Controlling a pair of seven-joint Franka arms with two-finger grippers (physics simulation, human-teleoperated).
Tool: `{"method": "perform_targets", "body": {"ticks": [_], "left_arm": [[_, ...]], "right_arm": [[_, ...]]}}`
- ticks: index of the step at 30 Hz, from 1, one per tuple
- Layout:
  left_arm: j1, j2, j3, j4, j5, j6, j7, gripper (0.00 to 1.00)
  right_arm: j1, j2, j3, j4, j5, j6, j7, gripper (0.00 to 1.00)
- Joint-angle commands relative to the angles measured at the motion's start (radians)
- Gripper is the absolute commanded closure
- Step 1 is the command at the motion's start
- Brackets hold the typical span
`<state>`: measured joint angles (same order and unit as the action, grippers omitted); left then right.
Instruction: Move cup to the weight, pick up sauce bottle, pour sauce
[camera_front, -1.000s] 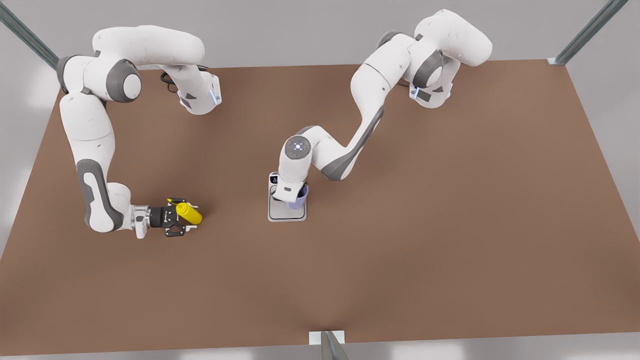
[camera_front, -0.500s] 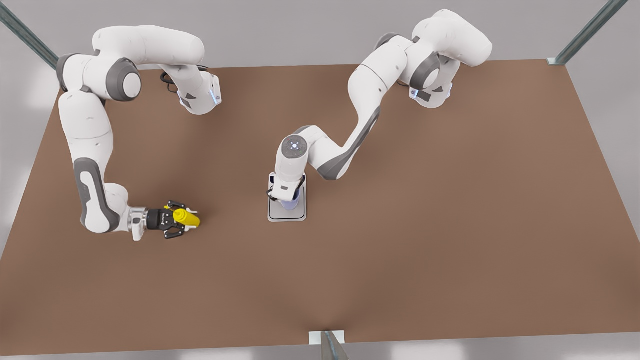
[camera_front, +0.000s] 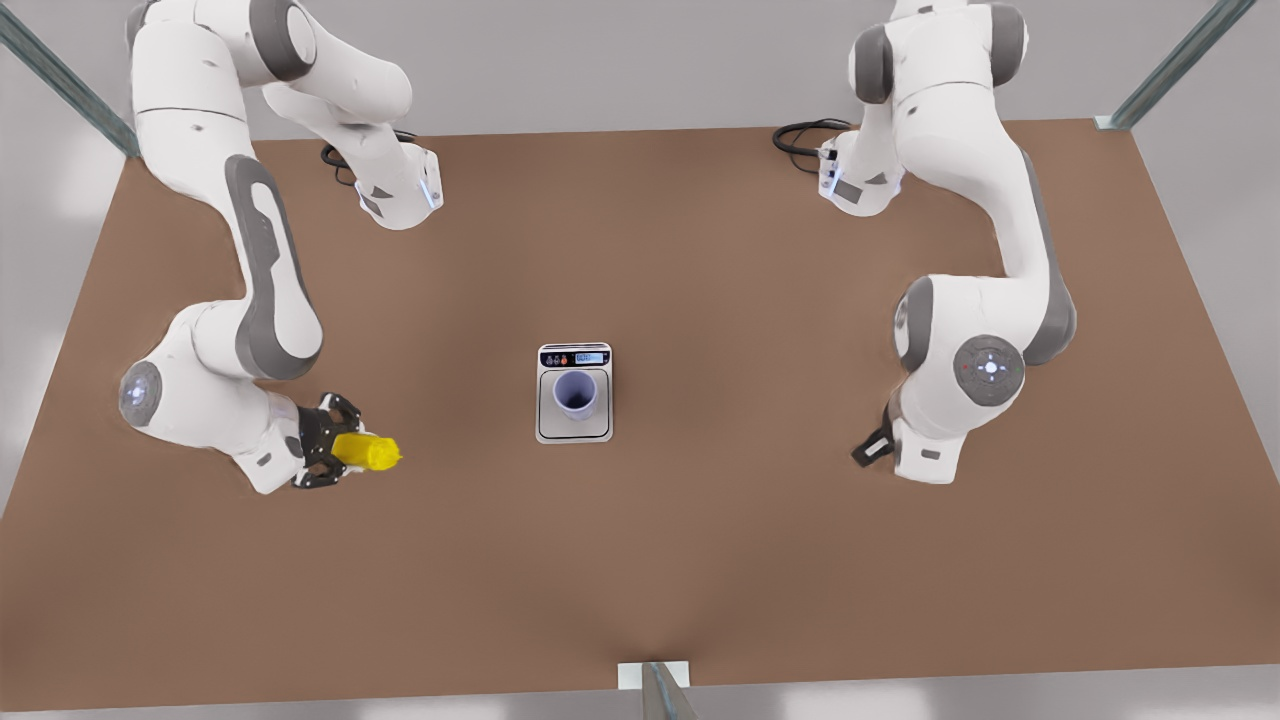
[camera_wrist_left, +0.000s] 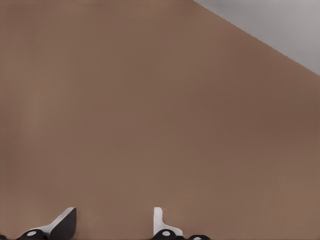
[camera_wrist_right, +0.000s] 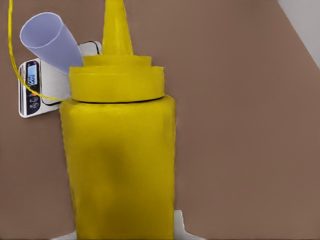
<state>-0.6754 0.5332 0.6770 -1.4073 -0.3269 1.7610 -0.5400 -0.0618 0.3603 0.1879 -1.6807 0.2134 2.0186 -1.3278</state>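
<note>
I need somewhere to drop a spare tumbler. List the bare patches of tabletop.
Bare table lies between the scale and the open left tool, also along the near edge. Crowded: the cup on the scale, and the right tool gripping the sauce bottle.

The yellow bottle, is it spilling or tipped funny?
No spill shows. The bright yellow squeeze bottle is clamped in the right gripper. The pale lavender plastic cup stands upright on the silver-grey scale. The left gripper waits open, apart.

Matt brown table (camera_front: 700, 560), glossy yellow plastic sauce bottle (camera_wrist_right: 120, 160), steel-topped weight (camera_front: 574, 428), smooth plastic cup (camera_front: 575, 392)
</note>
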Motion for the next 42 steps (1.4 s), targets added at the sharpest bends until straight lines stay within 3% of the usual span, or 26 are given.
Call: {"method": "perform_targets", "body": {"ticks": [1, 2, 3, 4, 6, 8, 22, 28, 33, 42], "left_arm": [[0.054, -0.019, -0.007, -0.013, -0.080, -0.006, 0.063, 0.00], [0.180, -0.076, -0.089, -0.059, -0.060, 0.001, 0.190, 0.00], [0.420, -0.147, -0.347, -0.090, 0.133, -0.006, 0.314, 0.00], [0.574, -0.183, -0.505, -0.096, 0.196, -0.011, 0.373, 0.00], [0.632, -0.346, -0.560, -0.140, 0.200, -0.106, 0.537, 0.00], [0.668, -0.334, -0.679, -0.124, 0.322, -0.117, 0.371, 0.00], [0.645, -0.305, -0.685, -0.116, 0.315, -0.121, 0.377, 0.00], [0.646, -0.285, -0.683, -0.116, 0.313, -0.120, 0.385, 0.00], [0.646, -0.283, -0.677, -0.114, 0.293, -0.120, 0.387, 0.00], [0.646, -0.283, -0.677, -0.110, 0.293, -0.121, 0.387, 0.00]], "right_arm": [[-0.004, 0.002, 0.044, 0.001, -0.069, 0.006, 0.054, 0.44], [-0.003, 0.005, 0.103, 0.001, -0.164, 0.025, 0.130, 0.44], [-0.003, 0.009, 0.179, 0.001, -0.259, 0.035, 0.228, 0.44], [-0.001, 0.012, 0.226, 0.000, -0.292, 0.048, 0.271, 0.44], [0.105, 0.014, 0.237, 0.016, -0.422, 0.045, 0.308, 0.44], [0.186, 0.025, 0.237, 0.042, -0.523, 0.032, 0.318, 0.44], [0.332, 0.060, 0.237, -0.010, -1.032, -0.101, 0.294, 0.43], [0.353, 0.077, 0.237, -0.030, -1.129, -0.096, 0.315, 0.43], [0.367, 0.037, 0.237, -0.096, -1.134, -0.104, 0.562, 0.43], [0.396, 0.028, 0.237, -0.143, -1.229, -0.106, 0.562, 0.43]]}}
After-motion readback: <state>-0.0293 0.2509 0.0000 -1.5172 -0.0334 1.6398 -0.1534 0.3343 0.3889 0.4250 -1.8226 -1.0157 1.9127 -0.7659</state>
